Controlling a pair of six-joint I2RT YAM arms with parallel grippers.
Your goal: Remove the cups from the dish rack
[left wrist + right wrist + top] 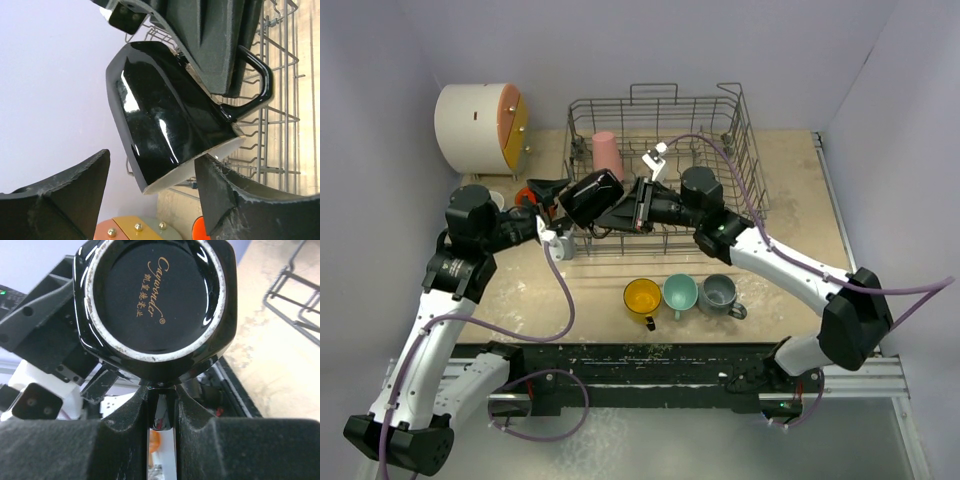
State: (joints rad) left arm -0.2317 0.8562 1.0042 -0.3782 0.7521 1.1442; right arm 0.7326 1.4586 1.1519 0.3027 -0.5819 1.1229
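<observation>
black mug in R gripper, gold "Caywonder" on base

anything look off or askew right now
Only the black mug: it hangs tipped on its side over the dish rack, pinched by its handle in the right end effector, with the left end effector open around it. Nothing looks spilled or broken.

Bright diffuse light, faint shadows, white glare streaks on black mug, wrist foregrounds slightly soft
</observation>
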